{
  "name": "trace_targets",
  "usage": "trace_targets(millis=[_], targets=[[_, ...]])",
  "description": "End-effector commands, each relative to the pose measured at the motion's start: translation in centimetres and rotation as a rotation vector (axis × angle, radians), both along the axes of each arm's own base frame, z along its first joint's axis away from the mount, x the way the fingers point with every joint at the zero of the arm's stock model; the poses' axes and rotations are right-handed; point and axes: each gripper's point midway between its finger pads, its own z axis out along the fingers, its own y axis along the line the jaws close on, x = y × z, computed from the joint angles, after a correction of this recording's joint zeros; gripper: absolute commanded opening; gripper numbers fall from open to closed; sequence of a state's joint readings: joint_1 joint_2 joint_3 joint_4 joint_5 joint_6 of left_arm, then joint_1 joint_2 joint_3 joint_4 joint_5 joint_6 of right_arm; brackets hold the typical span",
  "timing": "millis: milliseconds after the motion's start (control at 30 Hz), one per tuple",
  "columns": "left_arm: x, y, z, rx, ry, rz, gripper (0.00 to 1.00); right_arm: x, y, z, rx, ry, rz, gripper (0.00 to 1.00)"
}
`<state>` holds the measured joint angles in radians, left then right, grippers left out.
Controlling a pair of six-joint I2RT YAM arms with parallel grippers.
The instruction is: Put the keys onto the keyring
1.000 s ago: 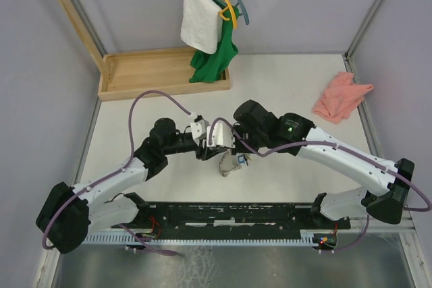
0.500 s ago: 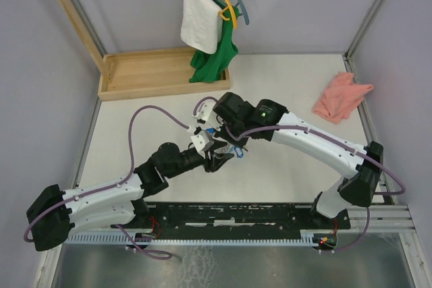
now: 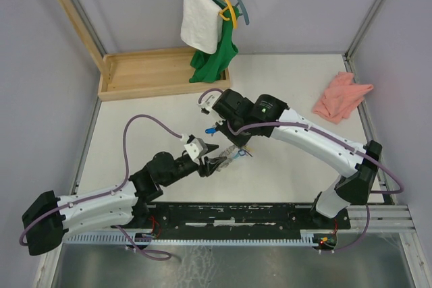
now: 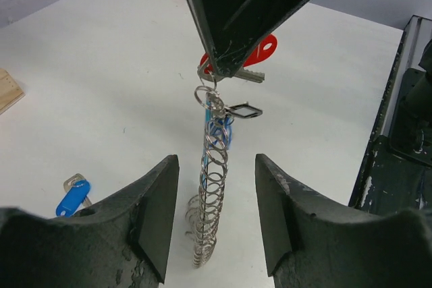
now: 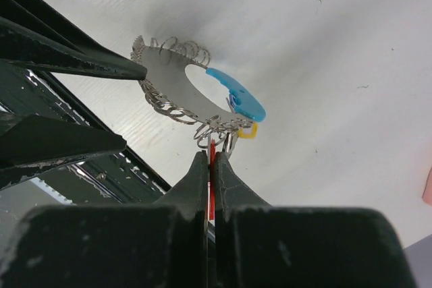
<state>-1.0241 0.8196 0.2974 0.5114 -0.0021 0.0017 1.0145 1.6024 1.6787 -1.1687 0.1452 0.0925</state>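
My right gripper (image 5: pixel 211 158) is shut on the red key (image 4: pixel 260 48), whose red head sticks out behind the fingertips. From that key hangs the keyring (image 4: pixel 212 190), a large wire loop strung with several small rings, with a light-blue tag (image 5: pixel 237 99) and a yellow clip (image 5: pixel 248 133). Its lower end hangs above the table. My left gripper (image 4: pixel 216 164) is open, and the loop stands between its fingers without touching either. The blue key (image 4: pixel 73 197) lies loose on the table to the left, also visible as the blue key (image 3: pixel 211 130) from above. Both grippers meet mid-table: left gripper (image 3: pixel 214 160), right gripper (image 3: pixel 234 148).
A wooden tray (image 3: pixel 162 72) sits at the back left, with a white towel (image 3: pixel 200 21) and a green garment (image 3: pixel 214 59) on hangers above it. A pink cloth (image 3: pixel 341 96) lies at the right. A black rail (image 3: pixel 243 217) runs along the near edge.
The left gripper has drawn back toward the near edge. The right arm has swung left and still holds up the keyring's top. The blue key now lies exposed on the table.
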Motion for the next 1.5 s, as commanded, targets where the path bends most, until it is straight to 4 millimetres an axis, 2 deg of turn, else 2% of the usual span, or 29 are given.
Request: trace_targets(millis=[0, 233, 300, 667, 867, 967, 1133, 1467], targets=[[0.6, 0.1, 0.2, -0.006, -0.02, 0.038, 0.56, 0.4, -0.2, 2.5, 0.058, -0.041, -0.082, 0.01], [1.6, -0.3, -1.7, 0.073, -0.007, 0.071, 0.63, -0.3, -0.9, 2.8, 0.059, -0.02, -0.108, 0.01], [1.8, -0.4, -1.7, 0.078, -0.006, 0.073, 0.63, -0.5, -1.0, 2.8, 0.059, -0.016, -0.114, 0.01], [-1.2, -1.4, 2.5, -0.05, -0.12, -0.092, 0.61, -0.9, -0.8, 2.9, 0.08, 0.009, -0.136, 0.01], [-0.7, -1.9, 4.8, -0.123, -0.183, -0.075, 0.58, -0.9, -0.6, 3.1, 0.097, 0.012, -0.146, 0.01], [0.4, -2.3, 4.8, -0.127, -0.181, -0.036, 0.58, -0.9, -0.5, 3.1, 0.101, 0.013, -0.149, 0.01], [0.9, -3.6, 4.6, -0.139, -0.18, -0.044, 0.58, -1.0, -0.4, 3.1, 0.106, 0.023, -0.153, 0.01], [1.4, -4.4, 5.4, -0.135, -0.236, -0.045, 0.55, -1.4, -0.1, 2.9, 0.119, 0.044, -0.147, 0.01]])
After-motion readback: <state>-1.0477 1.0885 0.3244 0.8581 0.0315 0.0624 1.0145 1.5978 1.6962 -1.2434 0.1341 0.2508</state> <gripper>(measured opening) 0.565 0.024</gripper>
